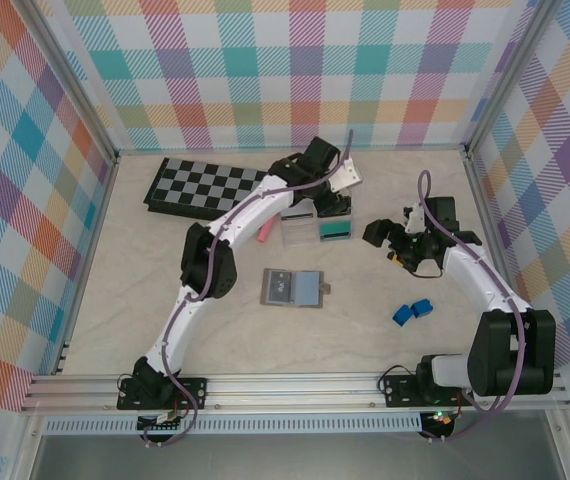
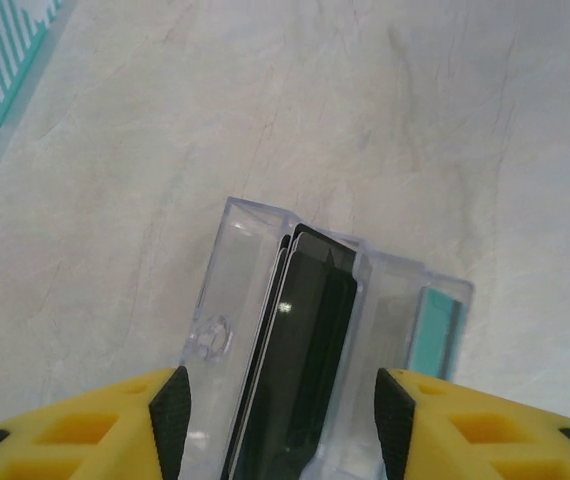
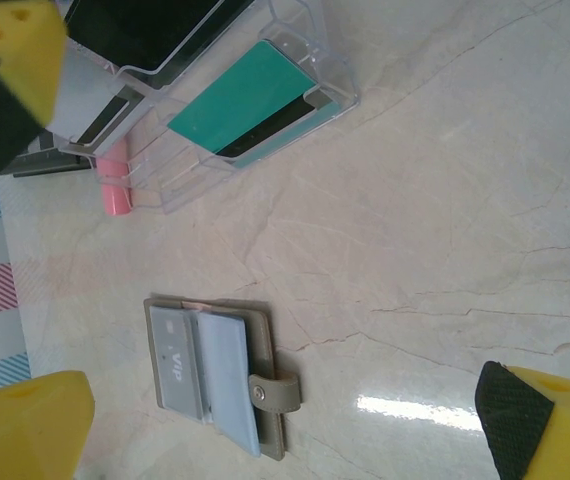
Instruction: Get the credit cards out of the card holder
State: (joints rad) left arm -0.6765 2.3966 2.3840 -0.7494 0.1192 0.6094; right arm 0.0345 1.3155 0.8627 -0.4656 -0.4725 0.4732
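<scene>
The black credit card is standing on edge in the clear box, the teal credit card is sitting in the next compartment, and the card holder is lying open on the tabletop nearby, a VIP card showing inside. The left gripper is straddling the black card, jaws spread and clear of it, while the right gripper is hanging wide open beside the box. A crooked lift is risking a pad snagging the card or box wall and tipping it.

Overhead, close wrist views, shared clear box
</scene>
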